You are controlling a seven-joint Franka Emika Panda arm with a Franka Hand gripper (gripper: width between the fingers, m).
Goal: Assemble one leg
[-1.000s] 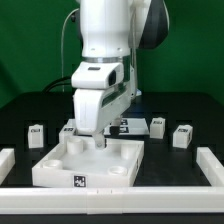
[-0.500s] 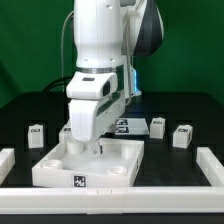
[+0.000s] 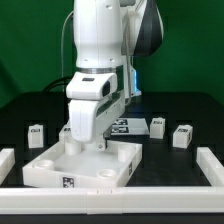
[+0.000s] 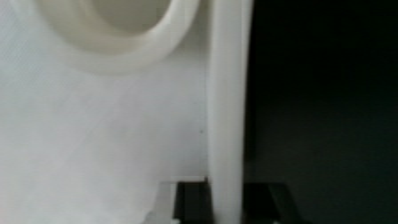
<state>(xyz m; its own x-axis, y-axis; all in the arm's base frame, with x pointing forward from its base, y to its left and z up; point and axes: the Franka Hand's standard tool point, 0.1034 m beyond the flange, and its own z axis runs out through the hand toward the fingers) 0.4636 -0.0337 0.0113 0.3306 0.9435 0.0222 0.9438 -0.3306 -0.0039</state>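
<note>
Jaws of the white arm's two-finger gripper (image 3: 99,143) stand closed on the far rim of the large white square panel (image 3: 45,172), a smooth, matte slab with sharp corners and shallow round sockets. In the wrist view the dark fingertips (image 4: 192,203) press against either face of that thin upright rim, with one curved socket (image 4: 125,35) beside it and the black table (image 4: 329,100) beyond. A small black-and-white tag (image 3: 68,181) sits on the panel's near face. No leg is held. One small, stubby white leg (image 3: 37,133) with a square tag stands on the table at the exterior view's left, apart from the panel. A second leg (image 3: 68,130) peeks out just behind the panel's far corner. Two more (image 3: 157,126) (image 3: 182,135) stand at the exterior view's right. The thin, flat marker board (image 3: 130,125) lies behind the arm, and low white rails (image 3: 210,165) edge the table.
</note>
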